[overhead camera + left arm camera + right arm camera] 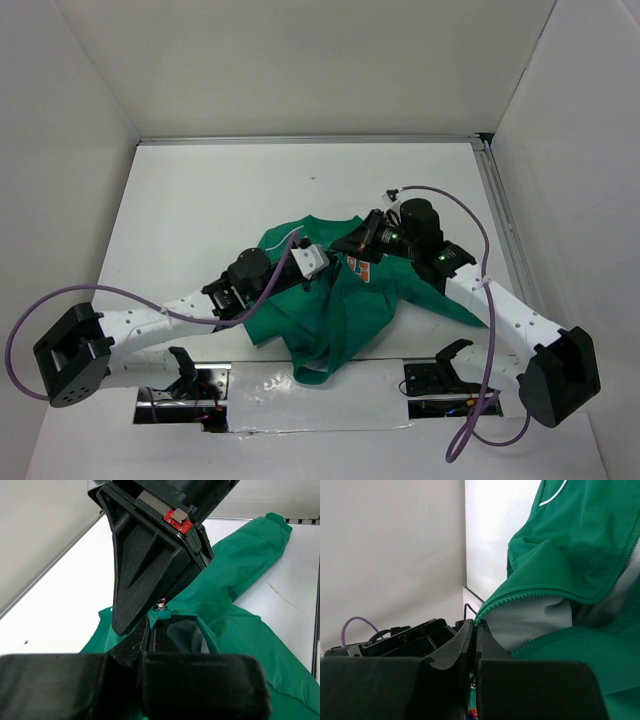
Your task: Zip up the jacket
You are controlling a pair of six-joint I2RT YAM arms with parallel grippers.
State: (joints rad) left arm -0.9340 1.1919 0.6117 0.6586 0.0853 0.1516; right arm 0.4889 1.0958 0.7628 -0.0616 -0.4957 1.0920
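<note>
One green jacket (345, 310) lies bunched on a white table (200, 200), near the middle and toward the front edge. Two robot arms reach in over it, one from each front corner, and their grippers meet just beside each other at the jacket's upper part.

The left gripper (312, 262) has its fingers closed on a fold of green fabric at the front opening. The right gripper (358, 243) is closed too, its tips pinching the jacket's edge where the row of zipper teeth (520, 598) begins. A small metal zipper pull (161, 604) sits right at that meeting point. The front is still open, showing pale lining (530, 620).

There are two purple cables, one looping from the left arm (130, 295), the other from the right (470, 215). A metal rail (500, 220) runs along the table's right side, and white walls enclose the space. The arms cover part of the jacket.

The jacket's length runs roughly from the far side toward the near edge, where its lower part reaches the table's front. One sleeve (440, 295) trails right, under the right arm. An orange patch (362, 268) faces up.
</note>
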